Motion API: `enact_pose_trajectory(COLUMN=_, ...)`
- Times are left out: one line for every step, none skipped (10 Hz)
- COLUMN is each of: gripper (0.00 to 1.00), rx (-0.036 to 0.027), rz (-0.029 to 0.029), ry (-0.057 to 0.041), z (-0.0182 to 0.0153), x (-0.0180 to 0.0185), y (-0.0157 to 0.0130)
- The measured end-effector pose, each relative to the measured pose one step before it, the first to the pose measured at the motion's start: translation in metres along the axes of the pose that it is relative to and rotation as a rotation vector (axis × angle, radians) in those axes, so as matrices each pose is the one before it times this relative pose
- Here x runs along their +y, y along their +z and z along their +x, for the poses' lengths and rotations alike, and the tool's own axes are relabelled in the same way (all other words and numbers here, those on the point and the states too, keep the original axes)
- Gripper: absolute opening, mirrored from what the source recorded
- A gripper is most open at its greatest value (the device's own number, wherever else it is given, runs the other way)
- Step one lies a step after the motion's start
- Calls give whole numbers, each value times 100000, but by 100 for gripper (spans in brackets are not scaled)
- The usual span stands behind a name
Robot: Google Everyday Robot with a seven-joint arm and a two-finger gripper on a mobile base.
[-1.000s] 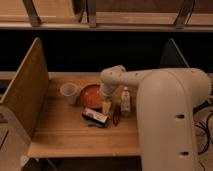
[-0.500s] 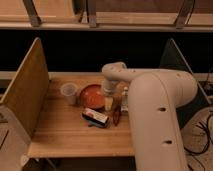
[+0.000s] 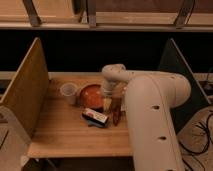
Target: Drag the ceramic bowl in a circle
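the orange-red ceramic bowl [image 3: 90, 95] sits toward the back of the table [image 3: 60, 136], with a translucent cup [image 3: 68, 93] at its 9 o'clock. the end effector [image 3: 107, 102] hangs at the bowl's 3 o'clock rim, so the bowl lies at 9 o'clock from it. i cannot tell whether it is spread or pressed together.

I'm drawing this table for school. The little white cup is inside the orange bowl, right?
Not quite. The camera view shows the little white cup standing on the table beside the orange bowl, not inside it. The tool is at the bowl's opposite edge.
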Motion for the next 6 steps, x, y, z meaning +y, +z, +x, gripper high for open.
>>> enact_pose_trajectory(gripper=45, rx=-453, rz=669, ry=40, z=-111, x=-78, y=-35)
enact_pose_trajectory(gripper=33, rx=-953, rz=1420, ry=298, z=-288, x=-12, y=-204)
enact_pose_trajectory(gripper=24, rx=-558, rz=807, ry=255, z=-236, x=140, y=-140)
enact_pose_trajectory(gripper=14, rx=-257, rz=812, ry=351, z=-212, x=270, y=-161)
enact_pose_trajectory(gripper=5, rx=806, rz=-229, ry=532, z=123, x=646, y=-229)
enact_pose_trajectory(gripper=0, rx=1754, rz=90, ry=1002, z=417, x=668, y=-323)
